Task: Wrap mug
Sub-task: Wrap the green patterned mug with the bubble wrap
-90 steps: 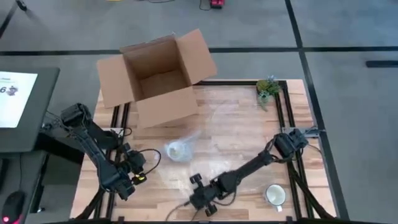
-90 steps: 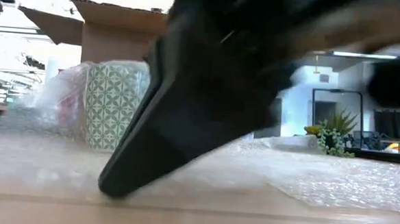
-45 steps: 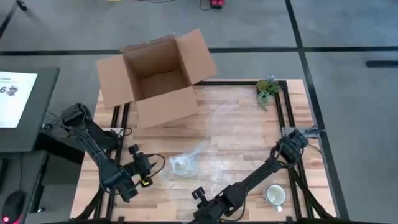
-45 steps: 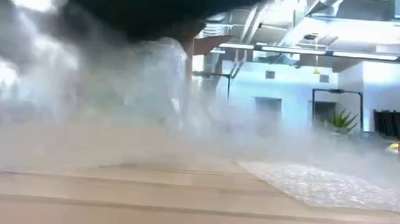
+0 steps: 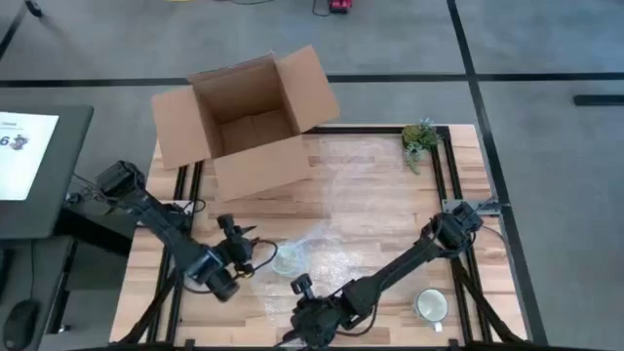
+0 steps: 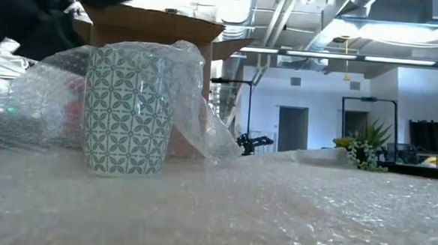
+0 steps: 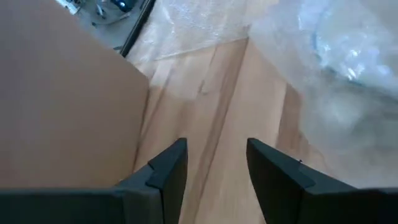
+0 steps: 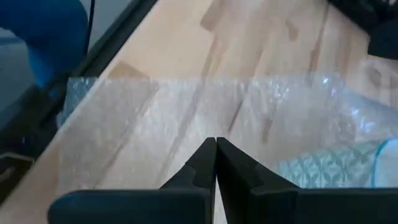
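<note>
1. Two arms work at the wooden table point(image 5: 390, 205); both reach toward its near edge, where the patterned mug point(image 6: 127, 110) stands upright on a sheet of bubble wrap point(image 6: 289, 209).
2. From above, the mug sits a little left of the middle of the near edge, with wrap bunched around its far side and one fold draped over its rim.
3. Left gripper point(image 7: 214, 163) hovers just left of the mug, its two fingers parted with bare wood showing between them, grasping nothing.
4. Right gripper point(image 8: 216, 163) is low at the near edge, just in front of the mug; its fingers are pressed together over the edge of the wrap, though whether any film is caught between them cannot be told.
5. One open cardboard box point(image 5: 244, 122) stands at the far left corner.
6. One small plant point(image 5: 420, 137) sits at the far right corner, and a second mug point(image 5: 432, 306) stands near the near right corner, well apart from the wrap.
</note>
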Motion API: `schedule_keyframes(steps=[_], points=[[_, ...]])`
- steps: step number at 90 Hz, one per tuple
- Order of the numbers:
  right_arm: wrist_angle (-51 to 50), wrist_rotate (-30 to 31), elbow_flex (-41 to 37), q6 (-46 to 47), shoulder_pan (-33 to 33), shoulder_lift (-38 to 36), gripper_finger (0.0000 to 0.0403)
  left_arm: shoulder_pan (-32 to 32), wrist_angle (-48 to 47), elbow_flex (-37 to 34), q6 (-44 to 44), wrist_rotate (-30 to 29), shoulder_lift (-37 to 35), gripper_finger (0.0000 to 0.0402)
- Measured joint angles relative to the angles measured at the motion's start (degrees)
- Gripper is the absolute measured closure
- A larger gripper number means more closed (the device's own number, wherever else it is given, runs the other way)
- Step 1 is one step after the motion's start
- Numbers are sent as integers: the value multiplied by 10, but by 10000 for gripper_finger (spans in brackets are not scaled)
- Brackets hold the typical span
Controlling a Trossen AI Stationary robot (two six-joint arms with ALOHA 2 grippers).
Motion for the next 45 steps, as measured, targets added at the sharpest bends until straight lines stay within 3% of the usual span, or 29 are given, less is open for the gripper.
schedule_keyframes(steps=[18,30,45], points=[[-109,14,31,50,3,0,402,18,140,-25,146,69,0,258],[-130,69,57,57,-9,-6,398,17,150,-26,159,72,0,258],[-111,71,95,51,-66,-10,401,18,150,-26,159,72,0,258]])
